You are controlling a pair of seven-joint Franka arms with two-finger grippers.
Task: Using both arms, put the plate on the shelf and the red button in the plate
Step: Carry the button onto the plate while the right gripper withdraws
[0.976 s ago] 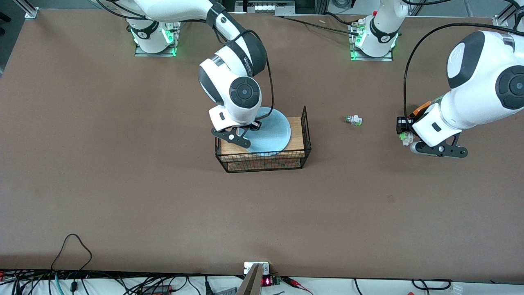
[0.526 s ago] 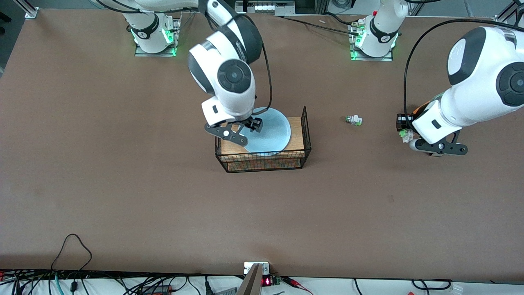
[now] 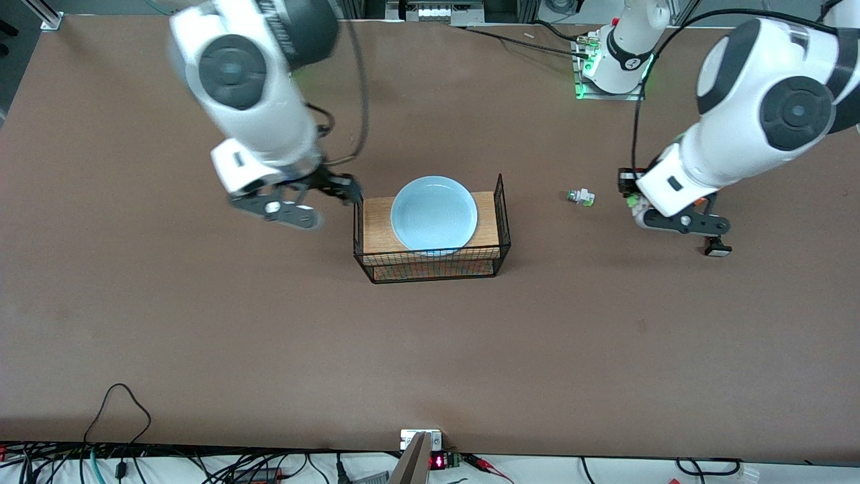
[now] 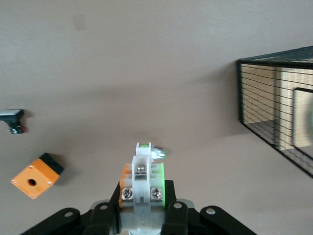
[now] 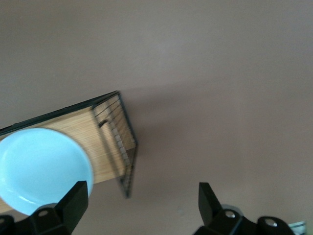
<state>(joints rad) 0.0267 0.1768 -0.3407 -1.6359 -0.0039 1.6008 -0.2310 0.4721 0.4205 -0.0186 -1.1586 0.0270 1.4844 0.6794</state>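
The pale blue plate (image 3: pixel 434 214) (image 5: pixel 41 169) lies flat on the wooden board in the black wire basket (image 3: pixel 430 263). My right gripper (image 3: pixel 336 193) (image 5: pixel 142 200) hangs open and empty over the bare table beside the basket, toward the right arm's end. My left gripper (image 3: pixel 633 199) (image 4: pixel 143 192) is shut on the red button (image 4: pixel 143 178), held above the table toward the left arm's end. Only the button's white body with green and orange sides shows. Its red cap is hidden.
A white switch with a green cap (image 3: pixel 581 197) (image 4: pixel 152 152) lies on the table between the basket and my left gripper. A black button (image 3: pixel 717 249) (image 4: pixel 13 119) and an orange box (image 4: pixel 36 175) lie under the left arm.
My right gripper opened, let go of the plate and swung up and away toward the right arm's end. The plate now lies flat. My left gripper rose and shifted toward the basket.
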